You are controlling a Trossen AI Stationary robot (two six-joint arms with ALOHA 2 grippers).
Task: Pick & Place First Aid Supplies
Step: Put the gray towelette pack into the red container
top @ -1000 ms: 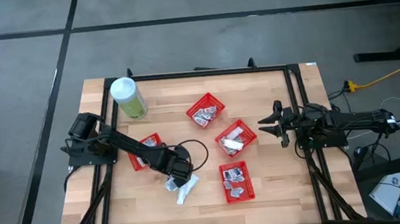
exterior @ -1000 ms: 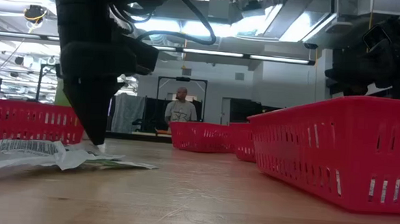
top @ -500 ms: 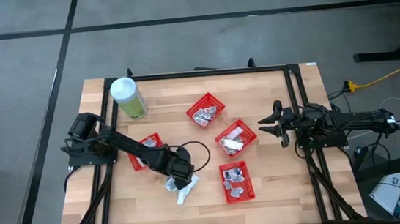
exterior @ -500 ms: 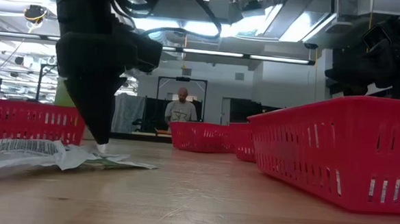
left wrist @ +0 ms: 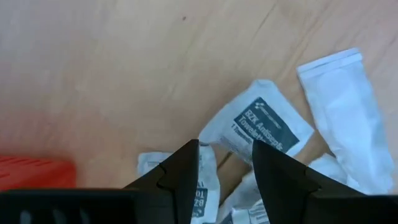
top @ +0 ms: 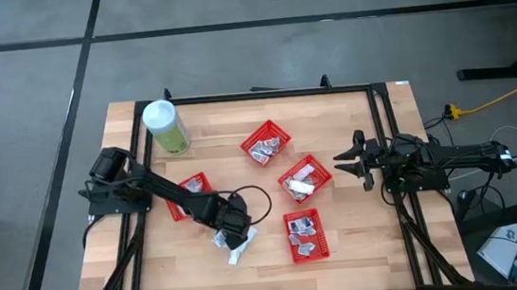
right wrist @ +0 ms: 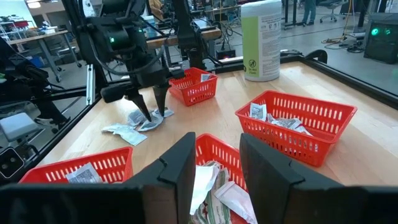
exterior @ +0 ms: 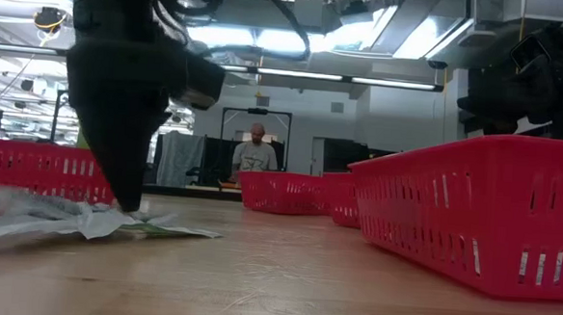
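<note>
The desk (top: 363, 240) was pale wood with a visible grain and a smooth, faintly shiny finish, edged by a black metal frame (top: 387, 142). The baskets (exterior: 471, 216) were red plastic mesh, slightly glossy. The loose packets (left wrist: 264, 124) at about six o'clock on the desk looked like thin white paper or foil, crinkled and matt, with dark print. The canister (right wrist: 261, 40) at ten o'clock was smooth pale-green plastic under a white lid. The left pincer's fingers (left wrist: 180, 180) were matt black plastic.
</note>
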